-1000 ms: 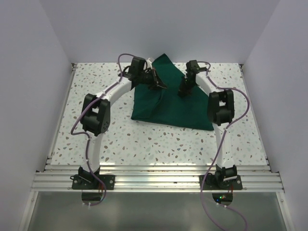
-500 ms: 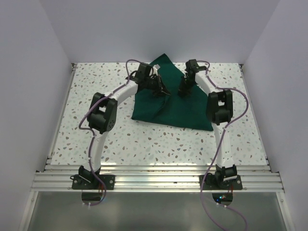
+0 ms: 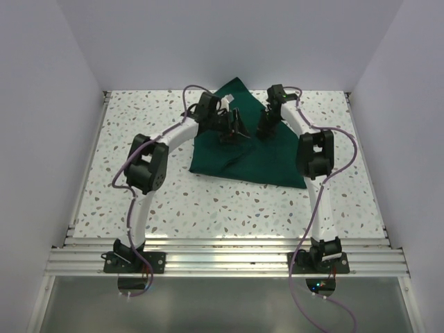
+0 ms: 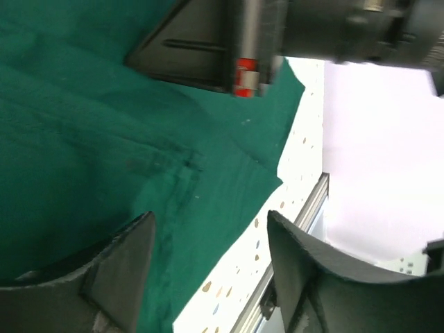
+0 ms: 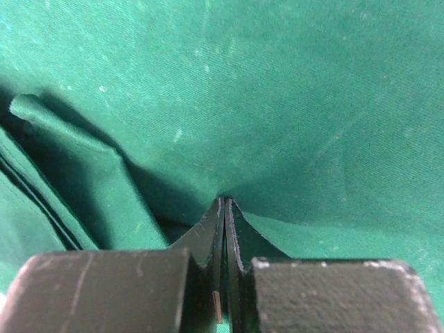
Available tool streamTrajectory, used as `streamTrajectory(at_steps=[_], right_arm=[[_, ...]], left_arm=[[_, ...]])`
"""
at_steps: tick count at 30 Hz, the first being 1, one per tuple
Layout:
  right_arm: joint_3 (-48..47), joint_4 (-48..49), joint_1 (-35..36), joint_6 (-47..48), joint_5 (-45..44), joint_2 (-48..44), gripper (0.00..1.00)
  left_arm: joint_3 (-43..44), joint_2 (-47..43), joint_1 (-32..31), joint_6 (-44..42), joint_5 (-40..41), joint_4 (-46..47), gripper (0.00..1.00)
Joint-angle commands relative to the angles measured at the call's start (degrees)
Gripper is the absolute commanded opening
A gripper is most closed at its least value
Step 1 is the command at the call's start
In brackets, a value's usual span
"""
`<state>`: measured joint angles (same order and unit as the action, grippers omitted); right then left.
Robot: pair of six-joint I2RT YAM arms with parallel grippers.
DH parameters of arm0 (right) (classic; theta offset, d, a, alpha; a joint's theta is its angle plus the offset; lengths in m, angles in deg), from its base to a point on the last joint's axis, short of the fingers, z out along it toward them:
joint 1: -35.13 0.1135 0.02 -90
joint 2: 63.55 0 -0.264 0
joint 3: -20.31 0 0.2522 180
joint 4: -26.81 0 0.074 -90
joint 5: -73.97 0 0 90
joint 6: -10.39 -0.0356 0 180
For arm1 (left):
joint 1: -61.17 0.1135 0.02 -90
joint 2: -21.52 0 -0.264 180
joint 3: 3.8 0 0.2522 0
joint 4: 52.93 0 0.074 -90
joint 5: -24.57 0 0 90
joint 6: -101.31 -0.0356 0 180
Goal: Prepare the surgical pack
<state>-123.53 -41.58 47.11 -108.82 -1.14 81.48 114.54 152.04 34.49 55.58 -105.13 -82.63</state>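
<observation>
Dark green cloth (image 3: 246, 156): rumpled, upper centre of speckled table (image 3: 208, 201). Left gripper (image 4: 208, 229): jaws apart over the cloth. Right gripper (image 5: 224, 202): jaws closed, tips touching cloth.

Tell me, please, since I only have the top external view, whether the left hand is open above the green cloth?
Observer: Yes. The left wrist view shows the left hand open, with nothing between its fingers and the green cloth and some of the speckled table beneath.
Operator: Thank you. And the right hand?
Observer: Its own wrist view shows the right hand shut, with its tips against the cloth.
Operator: Is the cloth flat there?
Observer: No. In that view a raised fold lies just left of those tips.
</observation>
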Motion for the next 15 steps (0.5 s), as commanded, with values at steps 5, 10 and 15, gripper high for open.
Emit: streamTrajectory(at_steps=[5, 10, 15], right_arm=[[-6.1, -2.9, -1.2, 0.5, -1.6, -2.0, 0.0], [-5.9, -5.1, -5.9, -0.5, -0.7, -7.3, 0.01], [5.4, -4.2, -8.7, 0.7, 3.5, -16.9, 0.01]], left_arm=[[1.3, -9.4, 3.0, -6.5, -1.1, -0.2, 0.47], [-4.1, -9.9, 3.0, -7.7, -4.1, 0.8, 0.27], [-16.7, -16.3, 3.4, -11.2, -4.6, 3.6, 0.06]])
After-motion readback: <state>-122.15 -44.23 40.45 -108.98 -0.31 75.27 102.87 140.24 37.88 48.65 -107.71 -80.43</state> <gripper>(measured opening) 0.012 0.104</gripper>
